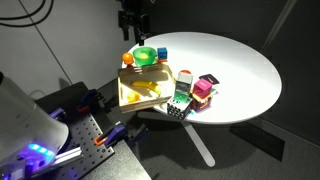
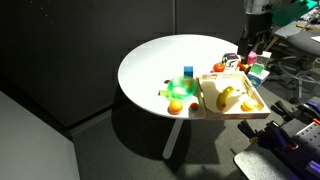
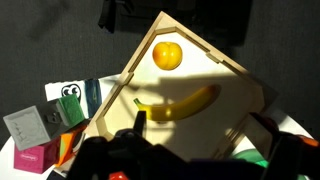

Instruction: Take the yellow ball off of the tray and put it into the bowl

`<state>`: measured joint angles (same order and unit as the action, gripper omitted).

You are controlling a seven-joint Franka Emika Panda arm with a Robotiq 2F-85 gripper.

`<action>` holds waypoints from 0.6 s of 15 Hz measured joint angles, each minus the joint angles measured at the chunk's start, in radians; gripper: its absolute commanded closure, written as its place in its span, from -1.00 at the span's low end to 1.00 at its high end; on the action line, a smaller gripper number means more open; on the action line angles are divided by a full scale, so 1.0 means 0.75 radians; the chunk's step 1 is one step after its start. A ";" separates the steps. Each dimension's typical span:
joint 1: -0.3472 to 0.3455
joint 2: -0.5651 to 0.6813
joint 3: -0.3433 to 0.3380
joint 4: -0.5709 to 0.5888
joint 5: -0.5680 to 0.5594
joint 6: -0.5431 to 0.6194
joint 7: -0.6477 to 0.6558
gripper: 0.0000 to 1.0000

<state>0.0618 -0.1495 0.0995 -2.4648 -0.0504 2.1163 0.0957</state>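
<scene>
Tray (image 3: 215, 75), at the near edge of the worktop (image 1: 235, 70): holds the yellow ball (image 3: 167, 55) near one corner, apart from a banana-shaped piece (image 3: 185, 103). Bowl (image 1: 144, 56): just beyond the tray. Hand (image 1: 133, 35): overhead, fingers spread, gripping nothing.

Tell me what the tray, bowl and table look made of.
The tray looks like matte pale wood: tan, flat boards, raised rim. The bowl seems plastic: bright uniform green, smooth. The table has a plain white smooth top; material unclear.

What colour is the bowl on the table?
The bowl is bright green, clearest in an exterior view.
</scene>
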 measured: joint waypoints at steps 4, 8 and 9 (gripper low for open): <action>0.007 -0.093 0.004 -0.046 0.007 -0.003 0.000 -1.00; 0.024 -0.169 0.004 -0.076 0.037 -0.009 -0.001 -1.00; 0.027 -0.182 0.004 -0.080 0.042 -0.013 -0.002 -1.00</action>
<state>0.0817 -0.2860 0.1024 -2.5246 -0.0191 2.1062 0.0943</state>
